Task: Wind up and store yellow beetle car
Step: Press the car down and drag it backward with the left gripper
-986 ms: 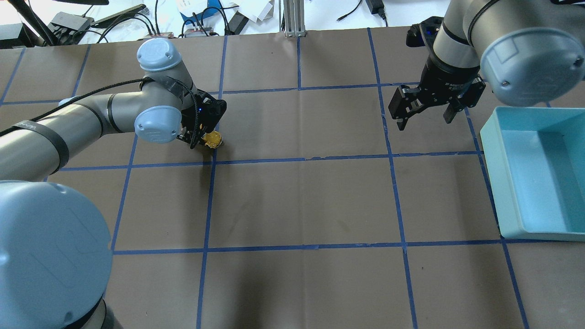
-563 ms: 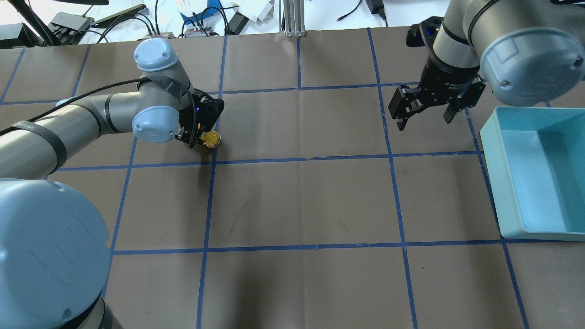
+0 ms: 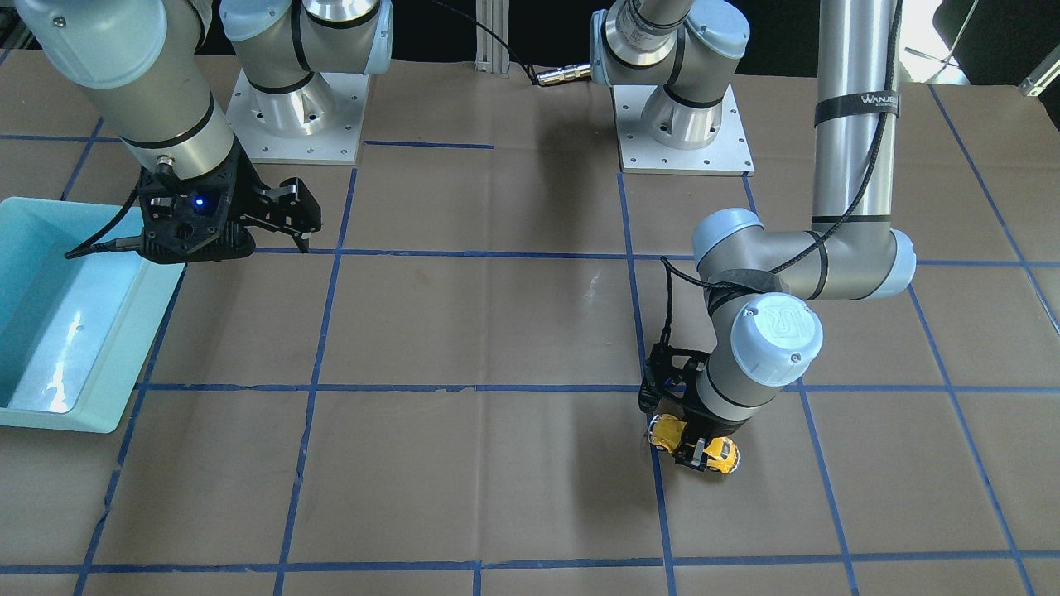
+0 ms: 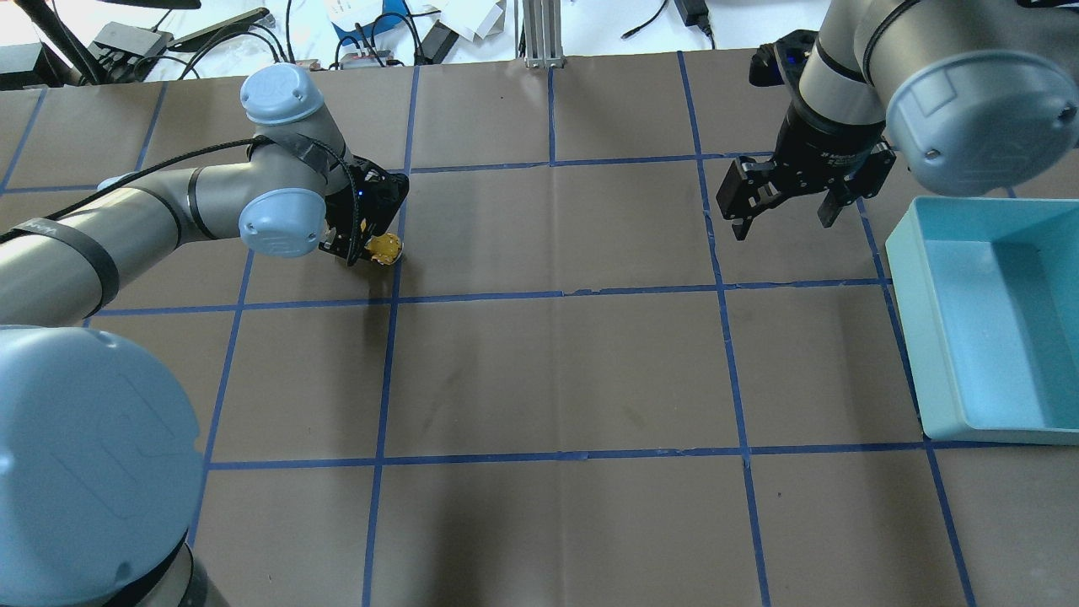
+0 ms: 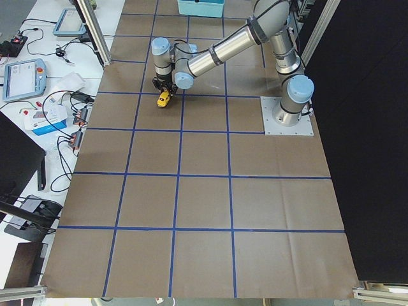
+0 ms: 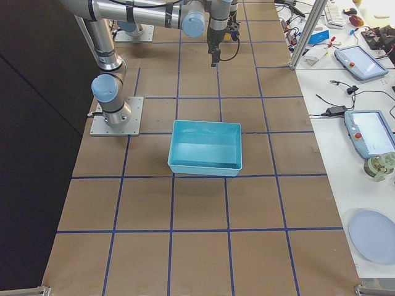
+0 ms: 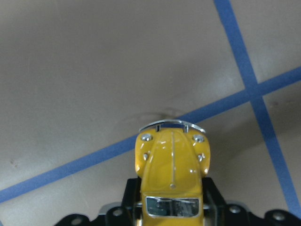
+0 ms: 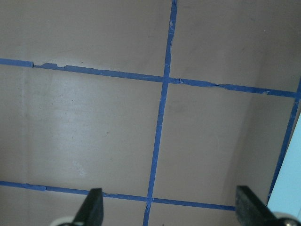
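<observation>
The left fingers (image 7: 130, 197) grip the yellow beetle car (image 7: 171, 165) low at the bench (image 4: 548, 379); the right fingers (image 8: 94, 207) hang wide, empty.

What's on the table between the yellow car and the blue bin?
Only bare taped table from car to bin, in overhead view; right end effector hovers nearby.

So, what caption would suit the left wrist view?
The yellow beetle car clamped in the left jaws, nose toward blue tape.
</observation>
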`<action>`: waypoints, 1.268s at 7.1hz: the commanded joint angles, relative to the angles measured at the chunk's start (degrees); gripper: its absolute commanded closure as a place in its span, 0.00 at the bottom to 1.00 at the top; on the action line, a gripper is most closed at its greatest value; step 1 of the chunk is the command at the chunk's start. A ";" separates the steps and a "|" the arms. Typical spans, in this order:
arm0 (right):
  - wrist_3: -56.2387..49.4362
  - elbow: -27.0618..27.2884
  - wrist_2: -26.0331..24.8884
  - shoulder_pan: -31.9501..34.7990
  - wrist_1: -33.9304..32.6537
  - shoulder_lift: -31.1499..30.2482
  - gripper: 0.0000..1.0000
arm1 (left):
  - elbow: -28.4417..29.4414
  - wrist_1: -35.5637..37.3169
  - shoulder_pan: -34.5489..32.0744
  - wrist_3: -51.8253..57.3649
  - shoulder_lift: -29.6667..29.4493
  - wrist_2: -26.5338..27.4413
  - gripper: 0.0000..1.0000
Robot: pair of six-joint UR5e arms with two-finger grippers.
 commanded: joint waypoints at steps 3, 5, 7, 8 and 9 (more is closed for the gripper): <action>0.00 -0.02 0.00 0.00 0.00 0.00 0.00 | -0.01 0.07 0.01 -0.58 -0.51 -0.03 1.00; 0.00 -0.02 0.00 0.00 0.00 0.00 0.00 | -0.01 0.50 0.01 -0.24 -1.12 -0.29 1.00; 0.00 -0.02 -0.18 0.00 0.00 0.00 0.00 | -0.27 1.12 0.01 0.12 -1.04 -0.20 1.00; 0.00 -0.02 -0.18 0.00 0.00 0.00 0.00 | -0.36 1.56 0.09 0.12 -1.12 -0.20 1.00; 0.00 -0.02 -0.18 0.00 0.00 0.00 0.00 | -0.45 1.99 0.09 0.12 -1.13 -0.03 1.00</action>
